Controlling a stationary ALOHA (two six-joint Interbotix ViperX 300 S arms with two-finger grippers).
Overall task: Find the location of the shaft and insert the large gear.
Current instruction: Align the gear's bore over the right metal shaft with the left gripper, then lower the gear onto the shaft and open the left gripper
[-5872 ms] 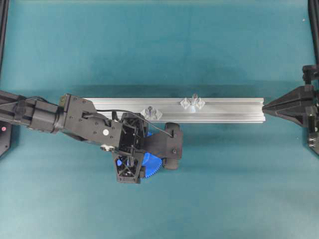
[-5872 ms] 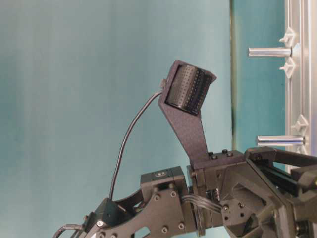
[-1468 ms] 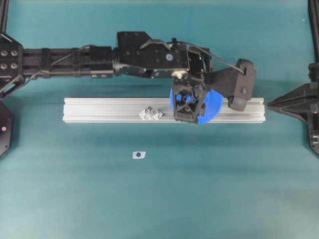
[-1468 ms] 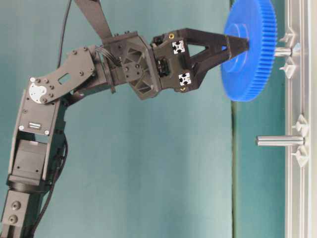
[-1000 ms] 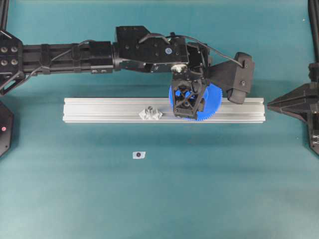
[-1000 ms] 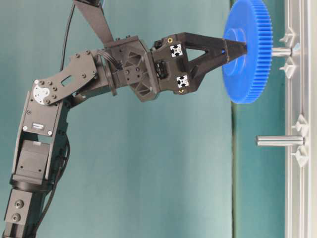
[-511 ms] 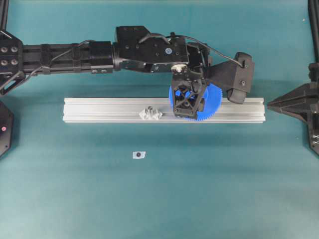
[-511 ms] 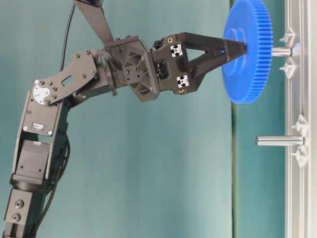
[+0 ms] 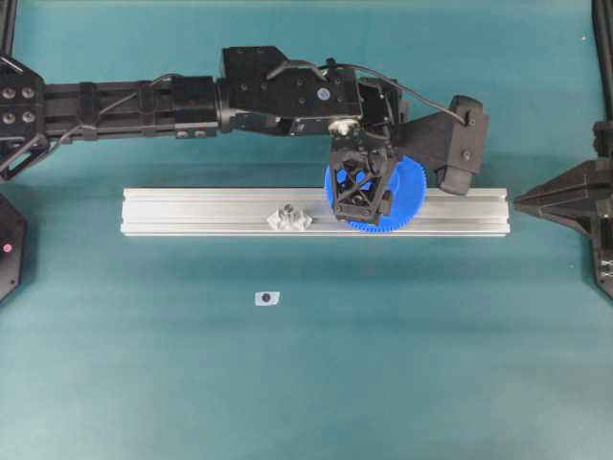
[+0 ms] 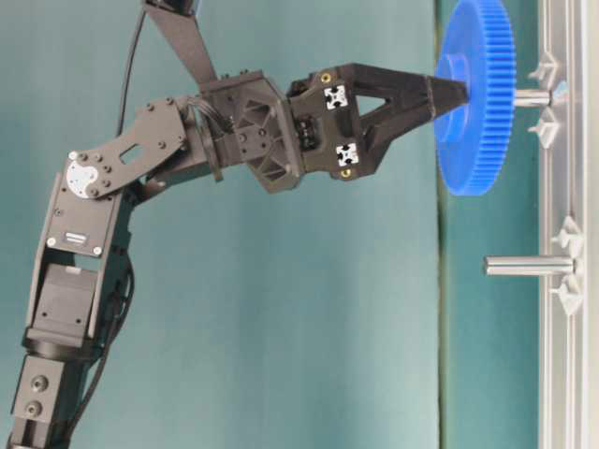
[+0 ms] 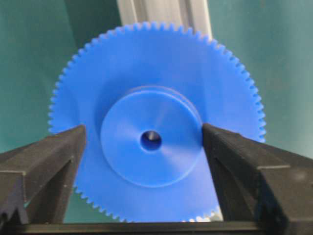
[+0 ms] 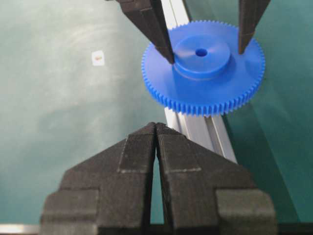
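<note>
Left gripper (image 11: 151, 142) fingers stand apart, one against the hub. Large gear (image 11: 156, 127): light, rigid, smooth plastic; grip the raised hub, never the teeth.

The large gear (image 9: 402, 196) sits on the shaft (image 10: 530, 96) over the right part of the aluminium rail (image 9: 201, 211). The left gripper (image 9: 360, 196) stands over its hub with a small gap at only one fingertip. The second pin (image 10: 529, 266) stands free on the rail, left of the gear. The table (image 9: 431, 355) in front of the rail is open, with only a small white tag (image 9: 267, 298). The right gripper (image 9: 522, 202) waits beyond the rail's right end, fingers together.
</note>
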